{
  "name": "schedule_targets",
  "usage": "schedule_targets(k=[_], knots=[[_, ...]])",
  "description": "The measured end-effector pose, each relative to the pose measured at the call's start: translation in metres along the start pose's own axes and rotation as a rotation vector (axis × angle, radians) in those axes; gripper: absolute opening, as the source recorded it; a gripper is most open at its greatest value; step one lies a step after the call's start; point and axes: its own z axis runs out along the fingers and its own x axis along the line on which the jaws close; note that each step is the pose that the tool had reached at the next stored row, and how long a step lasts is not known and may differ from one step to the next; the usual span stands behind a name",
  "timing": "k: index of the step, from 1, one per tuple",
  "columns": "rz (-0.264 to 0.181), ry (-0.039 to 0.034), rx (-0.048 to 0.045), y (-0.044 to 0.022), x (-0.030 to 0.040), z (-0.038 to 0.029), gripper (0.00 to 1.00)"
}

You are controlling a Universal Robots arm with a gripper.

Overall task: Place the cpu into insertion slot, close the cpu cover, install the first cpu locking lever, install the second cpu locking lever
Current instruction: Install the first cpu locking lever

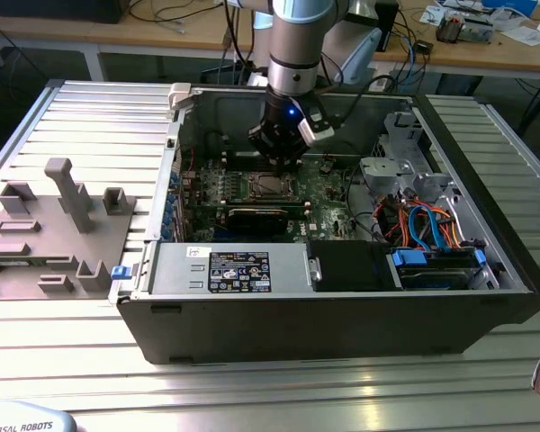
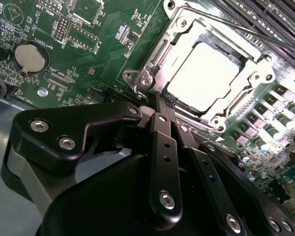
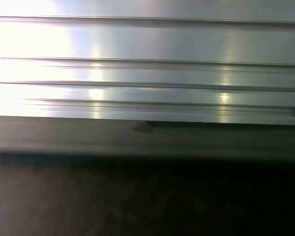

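The cpu [image 2: 206, 73] lies with its dull silver top up in the insertion slot [image 1: 268, 186] on the green board. The cpu cover [image 2: 162, 54] is folded down flat around it, and the chip shows through the cover's square window. A thin metal lever rod [image 2: 236, 27] runs along the far side of the socket. My gripper [image 2: 160, 104] hangs just off one corner of the cover, its black fingers [image 2: 164, 147] closed together to a point. Nothing shows between them. In the exterior view the gripper [image 1: 277, 166] sits low inside the open computer case, right behind the socket.
Long memory slots [image 2: 265, 14] flank the socket, and a coin battery [image 2: 29, 56] sits on the board. A black card [image 1: 256, 216], a power supply [image 1: 229, 270] and a drive cage with blue cables [image 1: 427, 261] crowd the case. Grey fixture blocks [image 1: 63, 225] stand on the ribbed table [image 3: 147, 73].
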Motion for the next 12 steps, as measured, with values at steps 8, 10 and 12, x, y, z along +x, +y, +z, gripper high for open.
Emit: schedule_targets(k=[8,10,12], knots=[[0.000,-0.0003,-0.0101,0.0011,-0.0008,0.0006,0.11],[0.000,-0.0005,-0.0116,0.0011,-0.0011,0.0006,0.11],[0.000,-0.0008,-0.0122,0.0012,-0.0011,-0.0002,0.11]])
